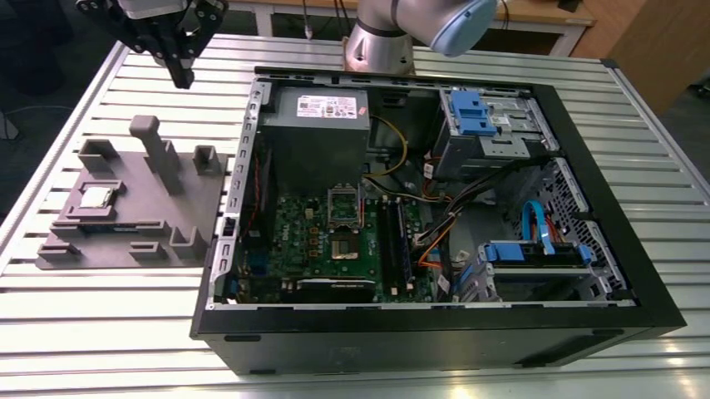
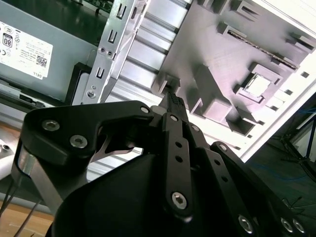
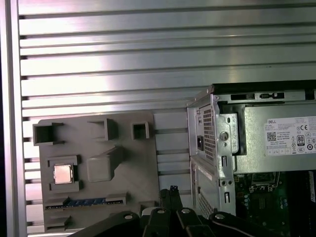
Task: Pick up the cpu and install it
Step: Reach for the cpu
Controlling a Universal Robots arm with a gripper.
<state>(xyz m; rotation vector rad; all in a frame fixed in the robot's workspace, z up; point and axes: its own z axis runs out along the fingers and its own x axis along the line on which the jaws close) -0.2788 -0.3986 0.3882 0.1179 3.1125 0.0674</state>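
Observation:
The cpu (image 1: 98,197) is a small silver square lying flat in a recess of the grey plastic fixture (image 1: 166,216), at the exterior view's left. Both wrist views show the cpu (image 2: 257,85) (image 3: 63,174) seated in the fixture (image 3: 94,197). My gripper (image 1: 181,76) hangs high above the table behind the fixture, well apart from the cpu. Its black fingers (image 2: 173,101) (image 3: 173,191) meet at the tips with nothing between them. The motherboard socket (image 1: 344,218) sits open-framed in the middle of the computer case (image 1: 444,332).
The open case lies on a slatted aluminium table (image 1: 133,332), to the exterior view's right of the fixture. It holds a grey power supply (image 1: 319,112), blue-latched drive bays (image 1: 488,125) and loose cables (image 1: 444,208). A tall post (image 1: 155,150) rises from the fixture.

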